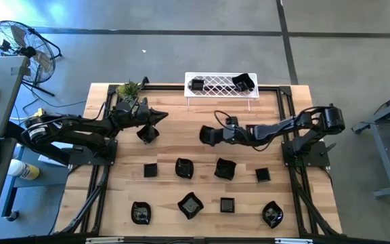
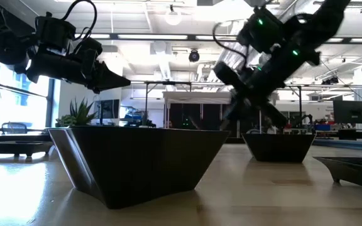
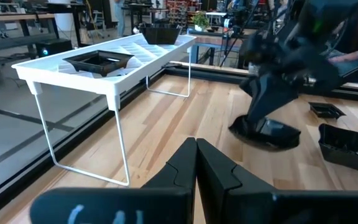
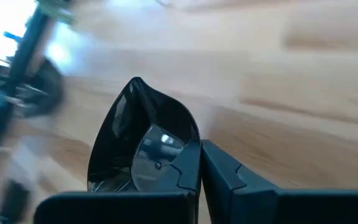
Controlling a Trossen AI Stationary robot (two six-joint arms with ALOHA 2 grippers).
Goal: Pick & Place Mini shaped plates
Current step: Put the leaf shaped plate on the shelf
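Note:
My right gripper [image 1: 212, 135] is near the middle of the table, shut on a leaf-like glossy black mini plate [image 4: 135, 134], which also shows under it in the left wrist view [image 3: 272, 134]. My left gripper [image 1: 164, 115] hovers shut and level at the far left and holds nothing. A small square plate [image 1: 147, 133] lies on the table just nearside of it. Several more mini plates lie flat in two rows on the near half, among them a square one [image 1: 150, 169] and a wavy-edged one [image 1: 190, 205]. Two plates [image 1: 196, 85] [image 1: 244, 83] sit on the white rack [image 1: 221, 88]. My right gripper pinches the leaf-like plate's rim [image 4: 193, 144] on one long side, one finger [image 4: 178, 175] inside the dish and the other outside. The fingers slant down from the table's right side. The plate is tilted; whether its low edge [image 3: 247, 132] still touches the table, I cannot tell.
The white wire rack stands on thin legs at the far edge, with a small green plant [image 1: 128, 89] at the far left corner. Black frame rails [image 1: 286, 115] run along the table's sides. Bare wood lies between the rack and the plate rows.

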